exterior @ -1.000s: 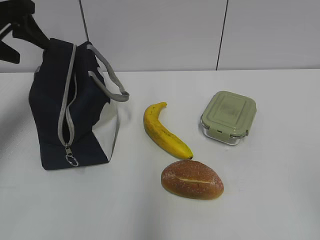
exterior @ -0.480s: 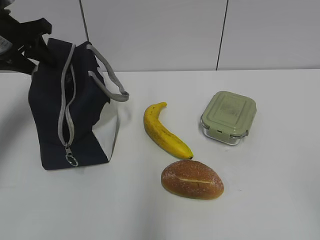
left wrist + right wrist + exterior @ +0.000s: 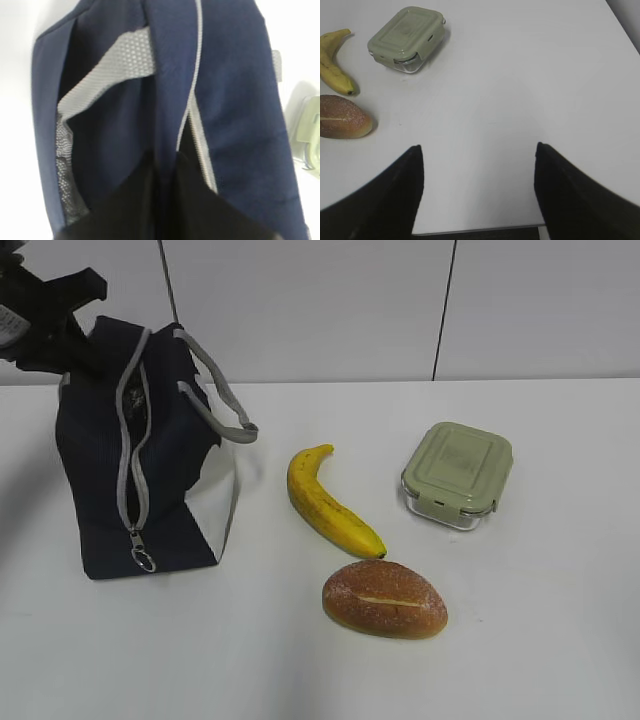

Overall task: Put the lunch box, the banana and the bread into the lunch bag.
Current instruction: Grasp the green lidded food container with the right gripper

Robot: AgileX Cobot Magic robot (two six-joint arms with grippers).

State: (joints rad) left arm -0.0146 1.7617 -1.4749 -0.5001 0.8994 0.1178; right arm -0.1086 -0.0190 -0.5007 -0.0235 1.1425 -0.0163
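Left jaws (image 3: 85,325) lower onto lunch bag (image 3: 100,490)

No readable text, labels, brands, numbers or signs anywhere. Plain navy fabric on the lunch bag (image 3: 130,470), plain sage-green lid on the lunch box (image 3: 457,473), with only moulded ridges. Faint pale specks inside the bag's zipper opening, too small and blurred to read.

Two dark fingers (image 3: 380,200) spread wide over the white table (image 3: 510,100). Beyond them, the sage-green-lidded glass lunch box (image 3: 406,39); left of it, yellow banana (image 3: 332,62) and golden-brown bread roll (image 3: 342,117).
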